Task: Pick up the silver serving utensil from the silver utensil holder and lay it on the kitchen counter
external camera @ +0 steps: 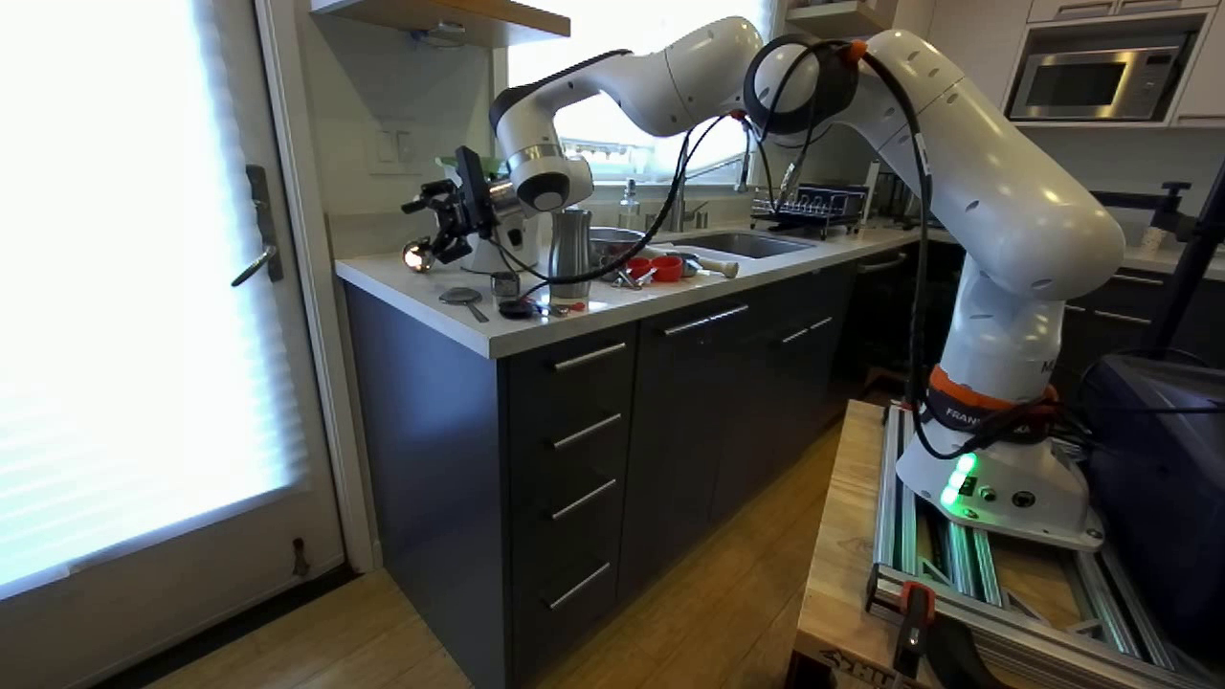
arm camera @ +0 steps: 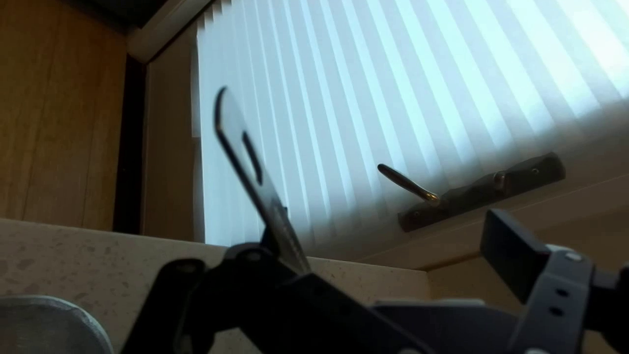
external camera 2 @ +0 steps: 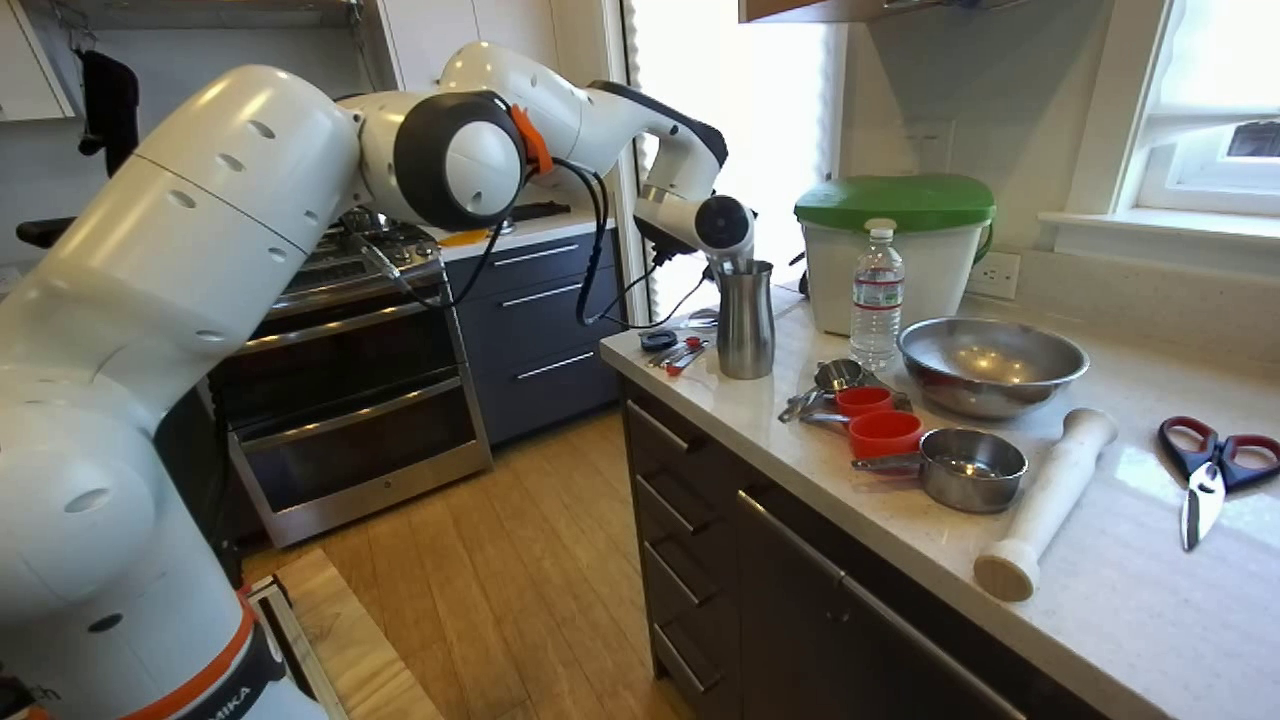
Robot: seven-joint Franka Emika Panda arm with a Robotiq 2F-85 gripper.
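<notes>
My gripper [external camera: 426, 228] is over the far end of the kitchen counter [external camera: 383, 275], facing the door. In the wrist view my gripper [arm camera: 400, 255] is open, with a wide gap between its fingers. The silver serving utensil [arm camera: 263, 189] shows as a slim slotted handle beside the left finger; I cannot tell whether they touch. In an exterior view a shiny round metal piece [external camera: 418, 255] at the lower finger may be its head. The silver utensil holder [external camera: 571, 251] stands upright on the counter behind the gripper; it also shows in an exterior view [external camera 2: 746, 325], where the arm hides the gripper.
Near the holder lie a flat silver utensil [external camera: 462, 297], a black lid [external camera 2: 658, 341] and measuring spoons [external camera 2: 685, 352]. A green-lidded white container [external camera 2: 895, 250], a bottle [external camera 2: 877, 300], a bowl [external camera 2: 990, 370], red cups [external camera 2: 885, 435], a rolling pin [external camera 2: 1050, 500] and scissors [external camera 2: 1210, 465] stand beyond.
</notes>
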